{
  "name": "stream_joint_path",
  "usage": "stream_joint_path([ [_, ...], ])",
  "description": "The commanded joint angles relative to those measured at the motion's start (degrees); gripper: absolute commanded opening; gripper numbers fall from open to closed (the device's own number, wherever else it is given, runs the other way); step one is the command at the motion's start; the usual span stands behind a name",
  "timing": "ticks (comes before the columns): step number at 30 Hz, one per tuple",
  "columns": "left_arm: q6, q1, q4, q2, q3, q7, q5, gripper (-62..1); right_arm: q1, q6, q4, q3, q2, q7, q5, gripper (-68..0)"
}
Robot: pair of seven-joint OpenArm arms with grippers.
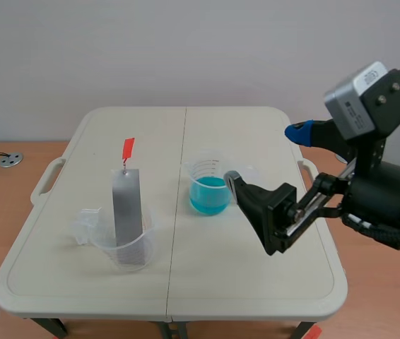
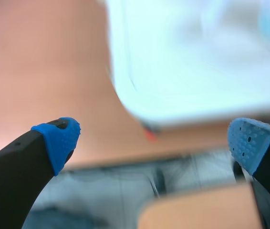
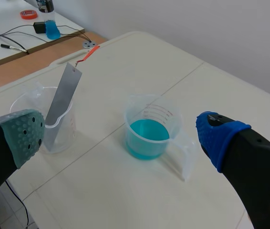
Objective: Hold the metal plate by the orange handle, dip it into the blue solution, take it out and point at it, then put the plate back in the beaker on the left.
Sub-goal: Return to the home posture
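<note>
The metal plate [image 1: 126, 205] is dull, smooth grey. The left beaker [image 1: 108, 247] and right beaker [image 1: 207, 173] are clear glossy plastic. The table [image 1: 256, 279] looks matt.

Black arm [image 1: 391, 194], grey camera box [image 1: 366, 99]; black fingers [image 3: 259, 167], blue, grey-green pads [image 3: 216, 138].

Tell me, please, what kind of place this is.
Likely a robot lab or test room: a folding white table carries a beaker of blue solution and a left beaker holding a metal plate.
</note>
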Motion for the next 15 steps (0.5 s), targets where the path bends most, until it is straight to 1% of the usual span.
stream_joint_path([
  [1, 0.0, 0.5, 2.2, -0.2, 0.0, -2.8, 0.1, 1.4, -1.2, -0.2, 1.3, 1.9, 1.0, 1.9, 0.5, -1.2],
  [3, -0.7, 0.5, 4.3, -0.2, -0.7, -5.4, 0.5, 1.4, -3.9, -0.2, 1.9, 3.9, 1.4, 2.9, 0.2, -1.2],
  [7, -2.8, 0.5, 8.7, -0.2, -0.7, -9.2, 2.9, 1.4, -8.4, -0.2, 2.6, 6.8, 2.1, 5.9, 0.2, -1.2],
  [12, -2.8, 1.6, 13.9, -0.2, -0.7, -9.6, 3.1, 1.4, -12.3, -0.2, 2.9, 8.9, 2.5, 8.5, -0.9, -1.2],
  [15, -4.8, 3.7, 16.3, 0.0, -0.6, -9.6, 3.2, 1.4, -13.1, -0.2, 2.9, 9.3, 2.5, 8.7, -0.9, -1.2],
])
